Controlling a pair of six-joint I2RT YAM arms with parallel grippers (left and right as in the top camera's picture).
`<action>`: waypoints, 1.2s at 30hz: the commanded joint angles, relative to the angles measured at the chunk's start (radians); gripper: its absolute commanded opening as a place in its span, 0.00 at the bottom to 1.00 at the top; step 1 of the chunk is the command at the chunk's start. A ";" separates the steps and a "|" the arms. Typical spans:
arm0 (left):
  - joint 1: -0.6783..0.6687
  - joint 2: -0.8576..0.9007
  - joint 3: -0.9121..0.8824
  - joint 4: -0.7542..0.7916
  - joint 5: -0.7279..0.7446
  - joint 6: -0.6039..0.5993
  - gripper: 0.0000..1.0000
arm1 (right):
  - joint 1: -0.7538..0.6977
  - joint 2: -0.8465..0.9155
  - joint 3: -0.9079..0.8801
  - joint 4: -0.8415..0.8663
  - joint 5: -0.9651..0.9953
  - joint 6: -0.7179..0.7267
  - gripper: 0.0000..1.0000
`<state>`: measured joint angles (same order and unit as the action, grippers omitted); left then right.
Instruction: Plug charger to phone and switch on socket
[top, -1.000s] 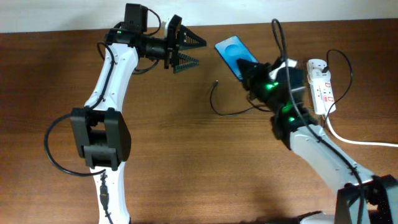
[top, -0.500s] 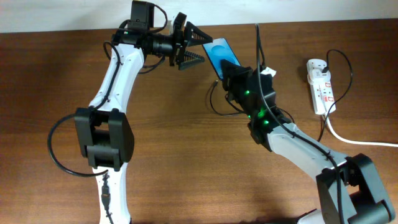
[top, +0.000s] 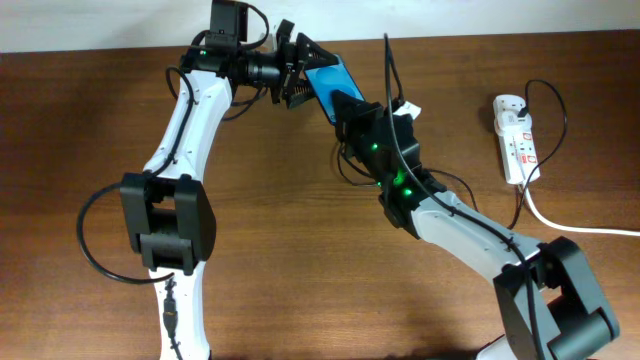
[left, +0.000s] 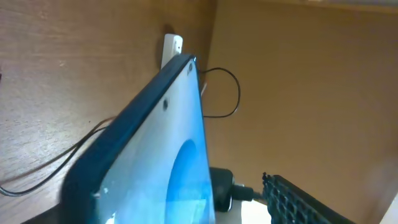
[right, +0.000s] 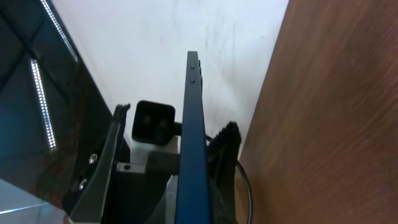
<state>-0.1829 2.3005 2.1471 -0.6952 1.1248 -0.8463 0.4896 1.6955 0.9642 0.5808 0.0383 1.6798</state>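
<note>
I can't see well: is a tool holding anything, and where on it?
The right tool grips the phone by one end; the left tool is open near the other.

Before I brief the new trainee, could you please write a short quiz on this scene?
1. True or false: the slim blue-screened phone lies flat on the brown wooden table.
2. The long white power strip lies on which arm's side? A left, B right, C between both.
3. Which gripper grips the phone?
Key: 1 false; 2 B; 3 the right gripper.
</note>
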 joint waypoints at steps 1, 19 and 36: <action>0.001 0.000 0.017 0.007 -0.008 -0.032 0.64 | 0.008 0.000 0.037 0.018 0.027 0.006 0.04; -0.034 0.000 0.017 0.006 -0.016 -0.058 0.21 | 0.008 0.000 0.039 0.018 0.065 0.081 0.04; -0.050 0.000 0.017 0.006 -0.015 -0.058 0.01 | 0.008 0.000 0.042 0.018 0.074 0.091 0.04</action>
<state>-0.2230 2.3005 2.1471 -0.6838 1.1179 -0.9318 0.4919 1.6955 0.9756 0.5915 0.1085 1.8397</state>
